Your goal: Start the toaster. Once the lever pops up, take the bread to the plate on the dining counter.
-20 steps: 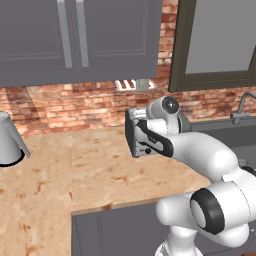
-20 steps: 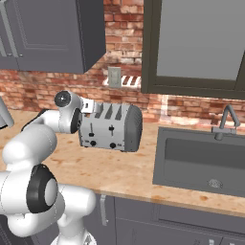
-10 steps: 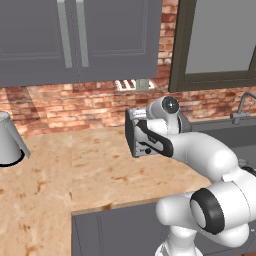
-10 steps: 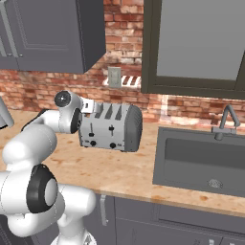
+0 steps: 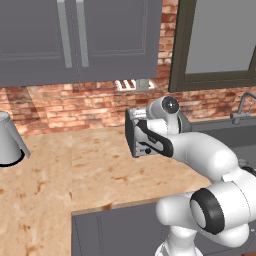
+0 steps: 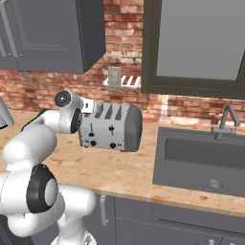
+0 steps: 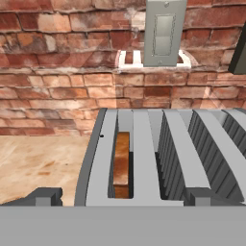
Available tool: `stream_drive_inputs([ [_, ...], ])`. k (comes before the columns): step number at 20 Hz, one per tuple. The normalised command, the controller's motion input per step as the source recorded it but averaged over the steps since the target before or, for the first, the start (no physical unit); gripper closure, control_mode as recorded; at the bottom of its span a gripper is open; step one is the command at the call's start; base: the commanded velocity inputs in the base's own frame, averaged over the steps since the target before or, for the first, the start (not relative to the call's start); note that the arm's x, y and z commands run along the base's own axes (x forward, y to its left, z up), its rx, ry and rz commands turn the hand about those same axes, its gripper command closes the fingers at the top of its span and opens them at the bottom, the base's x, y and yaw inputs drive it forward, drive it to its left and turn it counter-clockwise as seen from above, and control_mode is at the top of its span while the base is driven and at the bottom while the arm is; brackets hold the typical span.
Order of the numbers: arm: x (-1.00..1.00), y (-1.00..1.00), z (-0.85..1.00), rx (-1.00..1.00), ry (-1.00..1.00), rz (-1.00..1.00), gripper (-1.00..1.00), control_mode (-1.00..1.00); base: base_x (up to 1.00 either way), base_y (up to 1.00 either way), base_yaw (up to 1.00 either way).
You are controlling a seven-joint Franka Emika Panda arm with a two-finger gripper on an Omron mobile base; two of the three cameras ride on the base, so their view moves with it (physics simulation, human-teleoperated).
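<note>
While the bread [image 7: 122,163] sits down in the toaster [image 6: 111,127] slot, the fingers [image 7: 199,195] hang spread and empty above; left lever pressed, carrying remains.

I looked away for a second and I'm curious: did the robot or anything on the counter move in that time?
Nothing visibly changed. The arm is in the same pose as a second ago, with the open gripper held just above the toaster. The bread sits down in one slot. The sink and wall switch are where they were, and the base has not driven.
</note>
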Motion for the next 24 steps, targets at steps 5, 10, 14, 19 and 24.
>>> stream_drive_inputs([
  [5,0.00,0.00,0.00,0.00,0.00,0.00,-1.00,-1.00,0.00,0.00,0.00],
  [10,0.00,0.00,0.00,0.00,0.00,0.00,-1.00,-1.00,0.00,0.00,0.00],
  [14,0.00,0.00,0.00,0.00,0.00,0.00,-1.00,-1.00,0.00,0.00,0.00],
  [19,0.00,0.00,0.00,0.00,0.00,0.00,-1.00,-1.00,0.00,0.00,0.00],
  [24,0.00,0.00,0.00,0.00,0.00,0.00,-1.00,-1.00,0.00,0.00,0.00],
])
